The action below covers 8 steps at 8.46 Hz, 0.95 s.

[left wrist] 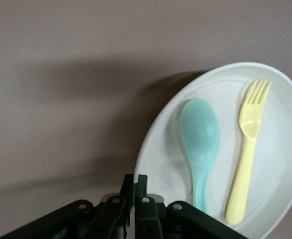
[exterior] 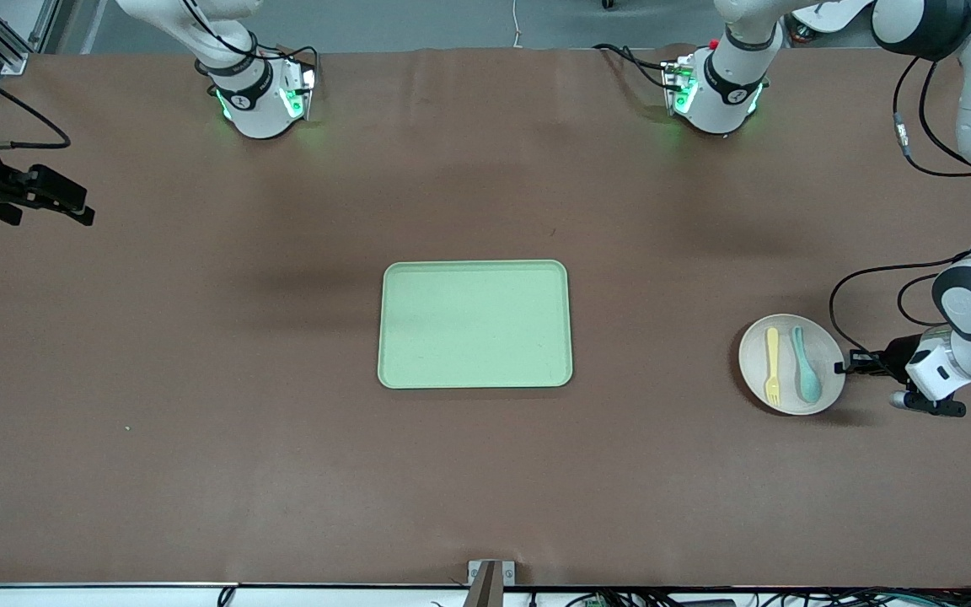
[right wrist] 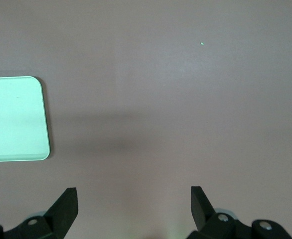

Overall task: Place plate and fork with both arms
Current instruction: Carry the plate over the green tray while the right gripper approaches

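The round pale plate [exterior: 828, 347] is held just above the table toward the left arm's end. A pale yellow fork [exterior: 772, 364] and a teal spoon [exterior: 806, 366] lie side by side on it. My left gripper [exterior: 841, 367] is shut on the plate's rim at the edge nearest the table's end. In the left wrist view its fingertips [left wrist: 136, 180] pinch the rim of the plate [left wrist: 278, 149], with the fork [left wrist: 245, 154] and spoon [left wrist: 201, 144] lying past them. My right gripper [exterior: 81, 211] waits open over bare table at the right arm's end, fingers wide apart [right wrist: 133, 196].
A rectangular light green tray [exterior: 474, 324] sits in the middle of the table, with nothing on it; its corner [right wrist: 14, 119] shows in the right wrist view. Brown table surface surrounds it on every side.
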{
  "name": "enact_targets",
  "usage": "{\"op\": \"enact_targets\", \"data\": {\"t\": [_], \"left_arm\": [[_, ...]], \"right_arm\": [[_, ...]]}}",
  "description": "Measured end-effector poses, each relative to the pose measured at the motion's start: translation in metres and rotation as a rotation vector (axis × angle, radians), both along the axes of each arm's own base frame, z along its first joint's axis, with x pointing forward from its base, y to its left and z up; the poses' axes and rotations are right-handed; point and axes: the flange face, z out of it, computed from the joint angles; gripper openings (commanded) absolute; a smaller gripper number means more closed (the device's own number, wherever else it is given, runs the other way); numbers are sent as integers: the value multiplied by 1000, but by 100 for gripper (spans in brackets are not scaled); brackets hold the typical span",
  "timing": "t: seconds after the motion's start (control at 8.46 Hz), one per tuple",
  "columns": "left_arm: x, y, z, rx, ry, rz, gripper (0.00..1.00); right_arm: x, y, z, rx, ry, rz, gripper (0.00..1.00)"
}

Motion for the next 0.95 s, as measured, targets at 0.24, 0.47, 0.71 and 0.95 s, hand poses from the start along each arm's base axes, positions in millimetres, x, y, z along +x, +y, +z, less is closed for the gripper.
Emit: {"op": "enact_targets", "data": {"t": [0.24, 0.47, 0.71, 0.95], "left_arm": [[16, -42, 34, -31, -42, -57, 0], [23, -107, 79, -79, -44, -86, 0], [20, -194, 102, -111, 2, -55, 0], [8, -288, 103, -115, 45, -9, 0]], "right_arm": [[8, 20, -14, 2, 21, 30, 100], [22, 62, -38, 9, 35, 23, 100], [31, 128, -64, -1, 33, 11, 100], [39, 185, -93, 0, 12, 11, 100]]}}
